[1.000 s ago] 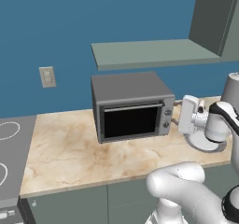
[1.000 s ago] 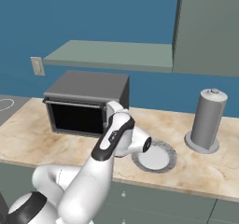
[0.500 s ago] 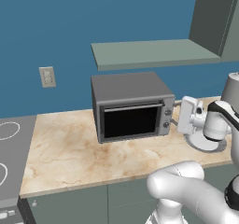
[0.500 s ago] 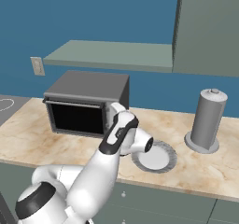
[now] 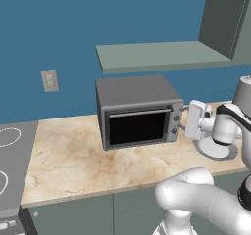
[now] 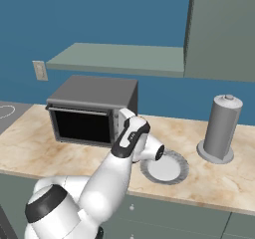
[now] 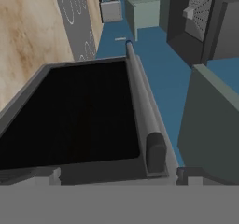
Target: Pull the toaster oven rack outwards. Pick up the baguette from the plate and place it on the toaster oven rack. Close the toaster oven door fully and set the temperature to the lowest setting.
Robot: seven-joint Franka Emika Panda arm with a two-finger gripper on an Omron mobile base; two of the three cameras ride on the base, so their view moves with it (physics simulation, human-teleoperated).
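Left base view — toaster oven (image 5: 139,111) door (image 5: 137,128) shut | plate (image 5: 215,150) partly hidden

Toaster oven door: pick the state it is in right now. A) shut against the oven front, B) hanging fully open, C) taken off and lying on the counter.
A: the toaster oven door stands upright and flush in the front of the toaster oven, its handle bar along the top edge.
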